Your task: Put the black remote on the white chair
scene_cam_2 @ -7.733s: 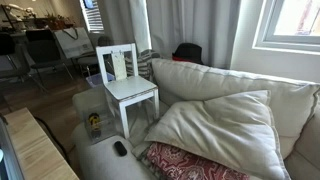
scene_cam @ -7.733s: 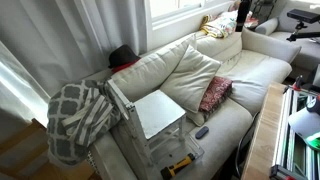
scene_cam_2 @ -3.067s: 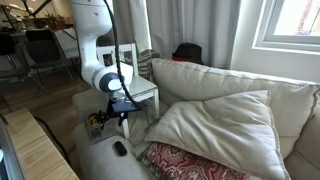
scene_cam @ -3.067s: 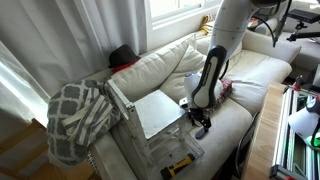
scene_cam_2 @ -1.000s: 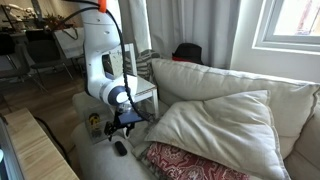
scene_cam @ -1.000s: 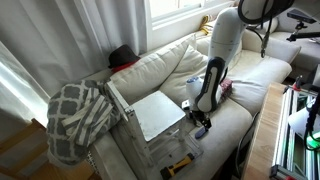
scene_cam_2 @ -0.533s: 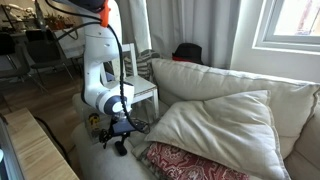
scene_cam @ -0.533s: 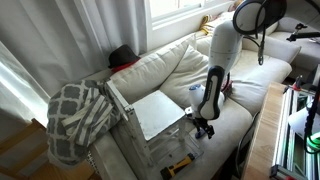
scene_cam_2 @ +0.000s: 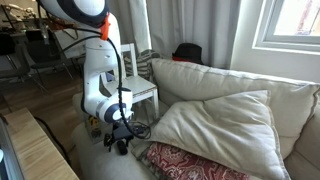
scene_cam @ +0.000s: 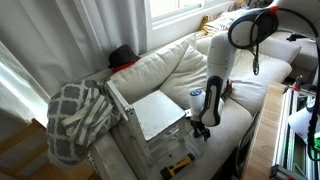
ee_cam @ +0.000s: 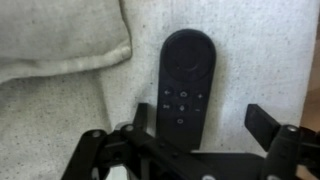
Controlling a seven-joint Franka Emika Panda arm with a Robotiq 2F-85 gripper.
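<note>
The black remote [ee_cam: 185, 80] lies flat on the cream sofa seat, buttons up, in the wrist view. My gripper [ee_cam: 200, 122] is open right over its near end, with one finger on each side and a gap to the right finger. In both exterior views the gripper [scene_cam: 203, 130] [scene_cam_2: 121, 146] is down at the sofa seat's front edge, and in the second the remote still shows just below it. The white chair [scene_cam: 158, 112] [scene_cam_2: 146, 93] stands on the sofa seat, its flat seat bare.
A yellow-and-black tool [scene_cam: 180, 163] lies below the chair. A grey patterned blanket [scene_cam: 75, 115] hangs beside the chair. A red patterned cushion [scene_cam_2: 185, 162], a big cream cushion [scene_cam_2: 215, 130] and a black hat [scene_cam: 122, 56] are on the sofa.
The arm has come down and shifted slightly along the seat's front edge, bringing the open gripper low over the remote. The remote has not moved.
</note>
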